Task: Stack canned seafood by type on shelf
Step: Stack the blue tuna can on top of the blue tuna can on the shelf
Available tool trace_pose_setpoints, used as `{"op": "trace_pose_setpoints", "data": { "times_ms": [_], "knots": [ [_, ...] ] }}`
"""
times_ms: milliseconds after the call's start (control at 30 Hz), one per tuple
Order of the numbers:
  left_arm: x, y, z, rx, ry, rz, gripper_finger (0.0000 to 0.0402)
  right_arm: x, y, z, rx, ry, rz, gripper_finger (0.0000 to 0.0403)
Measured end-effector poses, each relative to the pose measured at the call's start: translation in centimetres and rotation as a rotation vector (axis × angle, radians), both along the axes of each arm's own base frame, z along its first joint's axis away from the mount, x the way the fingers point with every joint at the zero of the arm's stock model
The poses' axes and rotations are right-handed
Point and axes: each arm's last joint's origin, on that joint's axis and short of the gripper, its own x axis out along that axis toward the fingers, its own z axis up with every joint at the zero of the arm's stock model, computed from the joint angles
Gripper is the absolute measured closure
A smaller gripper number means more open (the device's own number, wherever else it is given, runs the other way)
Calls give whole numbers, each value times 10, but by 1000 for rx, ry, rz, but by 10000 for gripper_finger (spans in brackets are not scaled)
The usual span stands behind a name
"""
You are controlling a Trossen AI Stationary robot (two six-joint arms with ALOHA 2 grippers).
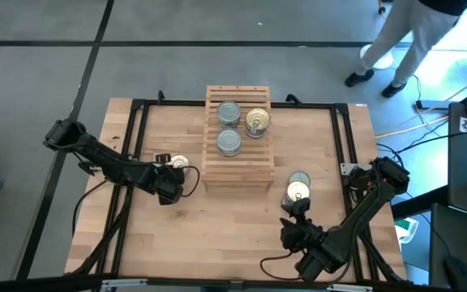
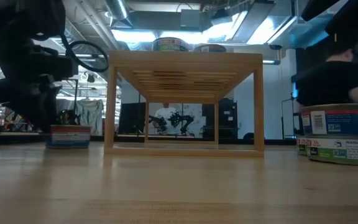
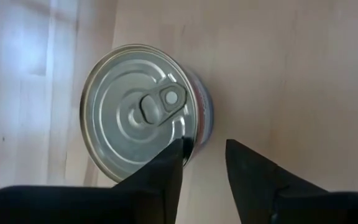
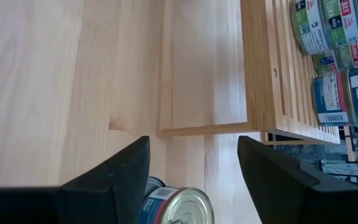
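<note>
We see the left gripper (image 1: 171,173) hanging over a lone can (image 3: 143,112) left of the shelf (image 1: 237,166), fingers slightly apart, holding nothing. Right gripper (image 4: 191,165) spread wide above two tins (image 1: 297,187), bottom one cut off. Three stacks sit on the shelf.

My left gripper (image 1: 171,180) sits low at the table, wrist pitched down, fingers (image 3: 166,168) parted by a narrow gap. My right gripper (image 1: 292,221) points forward, its arm folded back behind it, fingers (image 4: 126,165) spread wide apart.
</note>
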Motion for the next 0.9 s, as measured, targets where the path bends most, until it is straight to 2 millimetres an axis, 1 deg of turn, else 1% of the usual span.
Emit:
{"op": "trace_pose_setpoints", "data": {
  "times_ms": [167,467,667,900],
  "knots": [
    [1,2,-2,12,-22,12,291,1,1,0,2,0,16,162],
    [1,2,-2,21,-6,-23,294,4,4,0,17,-13,34,162],
    [1,3,-2,25,-7,-25,333,6,7,0,27,-21,56,162],
    [1,2,-2,28,-10,-24,383,10,11,0,14,-10,126,162]
  ]
}}
